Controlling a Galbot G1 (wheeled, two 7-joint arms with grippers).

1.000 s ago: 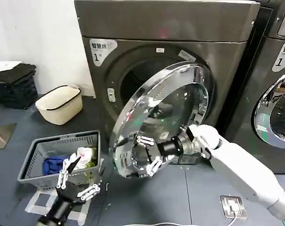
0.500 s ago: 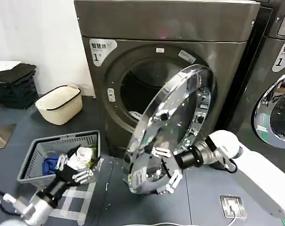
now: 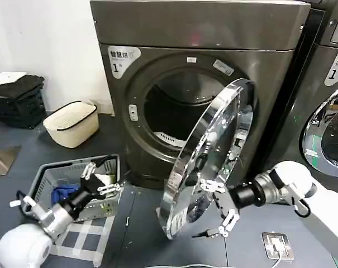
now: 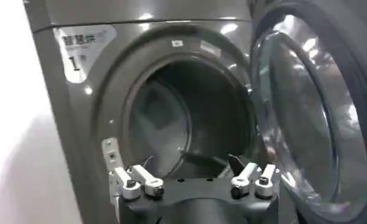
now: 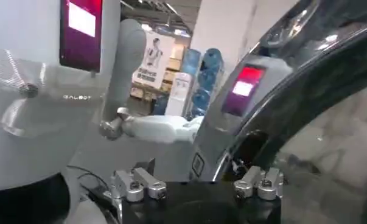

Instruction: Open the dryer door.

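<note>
Numeral "1" on the dryer's white front label (image 3: 123, 58).

Right gripper (image 3: 218, 211) (fingers spread) extends low; left gripper (image 3: 101, 177) gapes.

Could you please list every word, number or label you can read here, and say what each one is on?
"1": white sticker on the dryer's front, upper left of the opening; the characters above it read "智慧烘".
"1": matching sticker on the neighbouring machine.
"GALBOT": robot's body, right wrist view.
Small labels above the opening: unreadable.
</note>
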